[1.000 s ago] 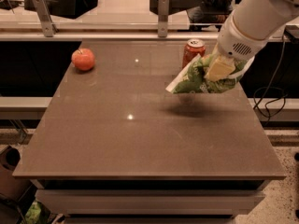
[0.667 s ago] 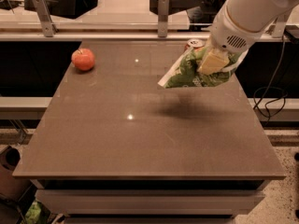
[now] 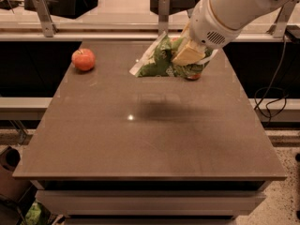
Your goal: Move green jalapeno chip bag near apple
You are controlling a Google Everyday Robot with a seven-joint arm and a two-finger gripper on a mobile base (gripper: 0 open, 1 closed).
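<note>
Fingers closed on the chip bag; one tan pad presses flat on its upper right part. Gripper hangs over the far right-centre of the table. Bag is in the air, tilted, with its white-edged corner pointing left toward the apple. Its shadow lies on the tabletop below, so it is clear of the surface. Apple sits at the far left corner, well apart from the bag. A red sliver of the can shows under the bag's right end.

Step in hand, as I judge it: carry, not yet place. To do it well, keep the grip firm, since the bag is soft and glossy and could slip or fold. Keep travelling left at this height. Lower only when the hanging corner is just short of the apple, so it does not knock the round fruit and set it rolling. Open only once the bag rests on the table.

Against a second ago: bag and gripper are further left, still partly over the can and nearer mid-table. Apple unmoved.
</note>
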